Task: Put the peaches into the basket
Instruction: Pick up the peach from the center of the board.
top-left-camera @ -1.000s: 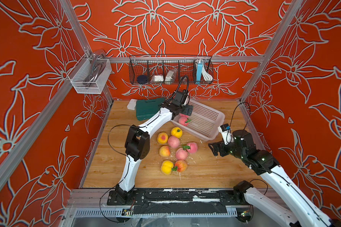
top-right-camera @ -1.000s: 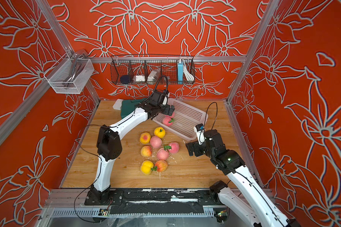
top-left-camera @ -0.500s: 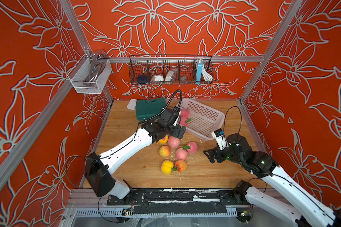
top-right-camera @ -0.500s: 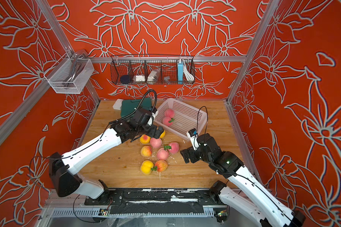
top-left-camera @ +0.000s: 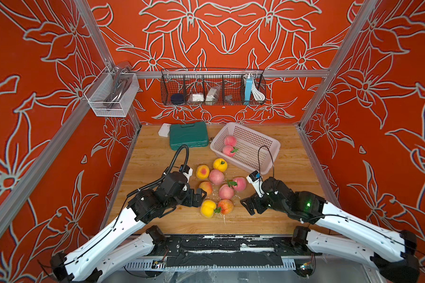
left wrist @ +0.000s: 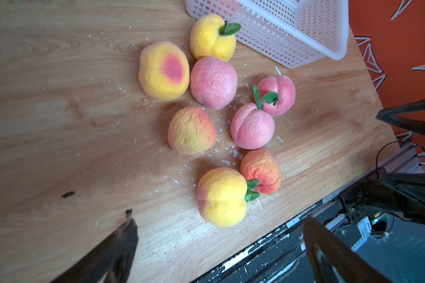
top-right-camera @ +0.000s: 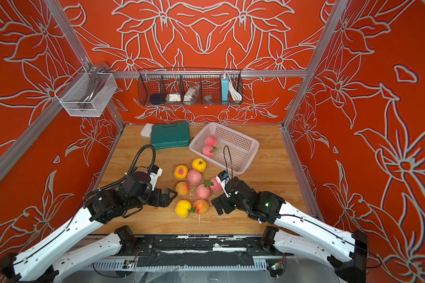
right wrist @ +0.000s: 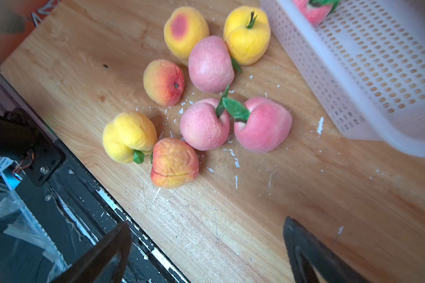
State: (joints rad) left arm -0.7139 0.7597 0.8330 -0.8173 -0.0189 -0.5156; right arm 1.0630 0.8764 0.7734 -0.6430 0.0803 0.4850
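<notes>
L gripper [top-left-camera: 201,198] back frm basket [top-left-camera: 268,143] | green case [top-left-camera: 189,134] beside it (contact unclear)

Robot lab test booth, by the look of it.
Aluminium frame posts [top-left-camera: 336,56] hold printed orange flower panels [top-left-camera: 219,31] around a wooden tabletop [top-left-camera: 287,176]; two white robot arms [top-left-camera: 118,225] mount on a black rail [top-left-camera: 219,245].

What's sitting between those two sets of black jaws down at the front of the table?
A plain yellow peach and a wrinkled orange-red peach, touching each other; both top views show it.
</notes>
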